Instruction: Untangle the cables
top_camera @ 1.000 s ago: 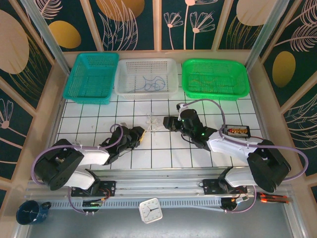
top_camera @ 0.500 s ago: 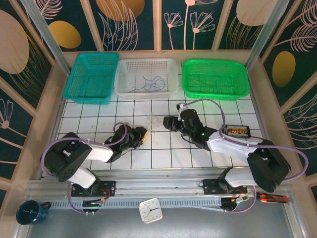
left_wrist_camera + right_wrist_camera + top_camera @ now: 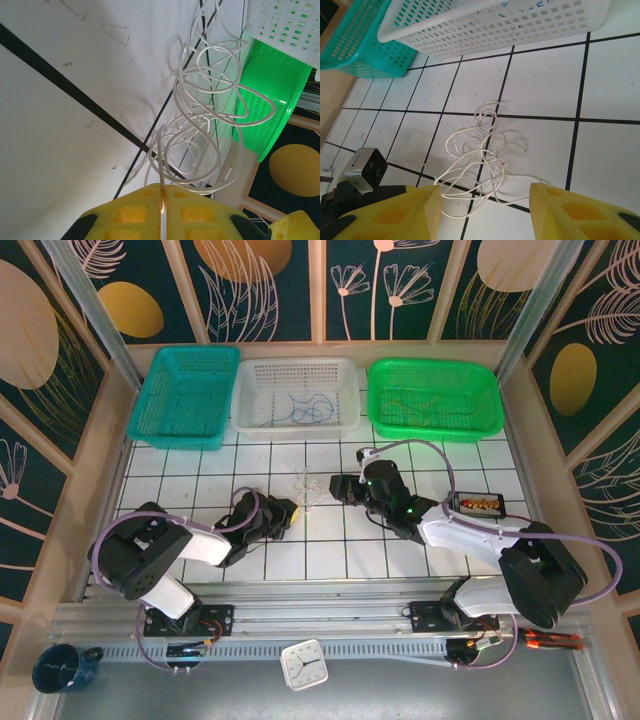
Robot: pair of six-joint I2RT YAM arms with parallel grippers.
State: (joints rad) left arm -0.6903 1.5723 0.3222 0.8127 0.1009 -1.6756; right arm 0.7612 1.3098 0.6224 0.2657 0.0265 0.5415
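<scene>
The cables (image 3: 305, 487) are a small tangle of whitish wire loops lying on the white tiled table (image 3: 200, 480), between my two grippers. My left gripper (image 3: 284, 511) sits just left of the tangle. In the left wrist view my left gripper (image 3: 162, 189) has its yellow fingers (image 3: 130, 215) shut on one strand, and the cables (image 3: 205, 120) loop away ahead. My right gripper (image 3: 341, 488) is just right of the tangle. Seen from the right wrist, my right gripper (image 3: 485, 192) is open, and the cables (image 3: 480, 155) lie on the tiles just ahead of its tips.
Three baskets line the back: teal (image 3: 150, 400), white (image 3: 245, 400) holding a blue wire (image 3: 305, 408), and green (image 3: 433, 366) with thin wires in it. A small black board (image 3: 478, 504) lies right of the right arm. A clock (image 3: 303, 664) and a mug (image 3: 60, 668) sit in front of the rail.
My left gripper has closed on a strand at the tangle's left edge, and its arm has shifted slightly. The right arm and the tangle have stayed put.
</scene>
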